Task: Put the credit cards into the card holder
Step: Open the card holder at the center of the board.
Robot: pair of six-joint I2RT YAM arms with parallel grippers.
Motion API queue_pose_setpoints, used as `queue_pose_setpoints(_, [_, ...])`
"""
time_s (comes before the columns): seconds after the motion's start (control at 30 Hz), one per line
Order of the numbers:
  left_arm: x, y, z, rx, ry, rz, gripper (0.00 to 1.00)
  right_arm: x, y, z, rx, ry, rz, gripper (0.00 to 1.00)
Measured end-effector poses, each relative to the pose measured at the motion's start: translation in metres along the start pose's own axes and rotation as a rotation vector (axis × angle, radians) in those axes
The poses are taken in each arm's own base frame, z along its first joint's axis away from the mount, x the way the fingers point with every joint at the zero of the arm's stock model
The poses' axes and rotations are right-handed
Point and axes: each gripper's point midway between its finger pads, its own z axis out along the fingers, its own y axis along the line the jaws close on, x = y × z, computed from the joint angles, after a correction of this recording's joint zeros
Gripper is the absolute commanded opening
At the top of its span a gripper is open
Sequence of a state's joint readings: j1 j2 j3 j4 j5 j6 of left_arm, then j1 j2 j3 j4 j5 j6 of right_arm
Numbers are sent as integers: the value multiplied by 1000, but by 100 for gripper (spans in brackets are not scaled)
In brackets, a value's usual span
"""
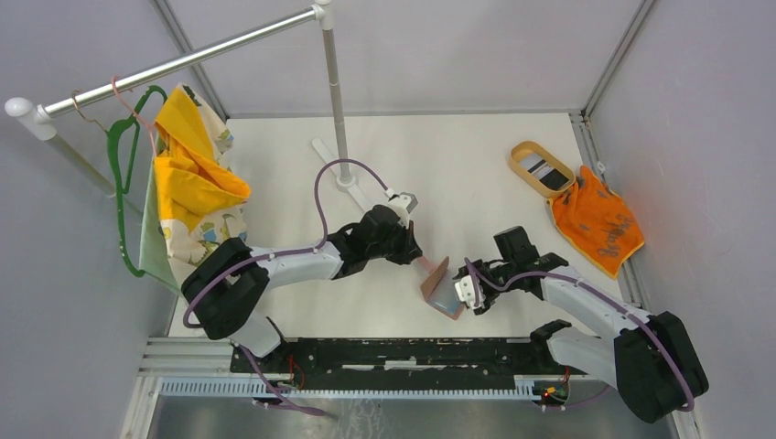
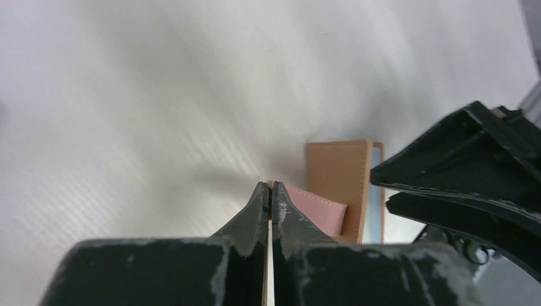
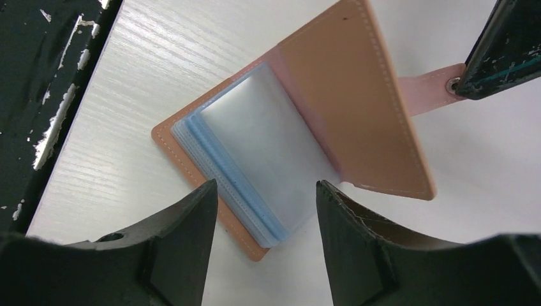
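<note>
The card holder (image 3: 363, 95) lies open on the white table (image 1: 458, 165) near the front edge, between the two arms, with its tan cover raised at a slant. The right wrist view best shows us the inside: a stack of clear sleeves (image 3: 268, 153), bluish at the edges, with nothing we can make out in the top one. The right gripper (image 3: 266, 191) hovers just above them, its fingers spread wide and holding nothing. The left wrist view shows what the top camera hides: the left gripper (image 2: 271, 194) is pinched tight on the pink snap tab (image 2: 316, 210). The credit cards (image 1: 549, 170) seem to sit in the tan oval tray (image 1: 518, 157) at the far right, well apart from the holder and beside an orange cloth (image 1: 599, 219); from above we see only one striped face, too small to count
</note>
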State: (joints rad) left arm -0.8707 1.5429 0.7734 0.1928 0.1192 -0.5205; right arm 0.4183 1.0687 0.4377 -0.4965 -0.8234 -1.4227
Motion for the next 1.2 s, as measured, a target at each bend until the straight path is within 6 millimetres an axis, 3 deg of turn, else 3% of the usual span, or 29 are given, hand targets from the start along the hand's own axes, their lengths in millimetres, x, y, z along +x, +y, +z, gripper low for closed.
queue_pose_setpoints(0.3, [14,47,9,-238,50,5,2,6,-5,7,17,36,-23,56])
queue_pose_setpoints(0.5, [34,71,13,-346,124,10,2,5,-7,7,27,37,-7,54])
queue_pose_setpoints(0.77, [30,72,20,-364,136,12,2,-5,-12,7,31,-4,6,54])
queue_pose_setpoints(1.2, [30,71,20,-363,142,11,2,5,-12,14,18,49,-3,55])
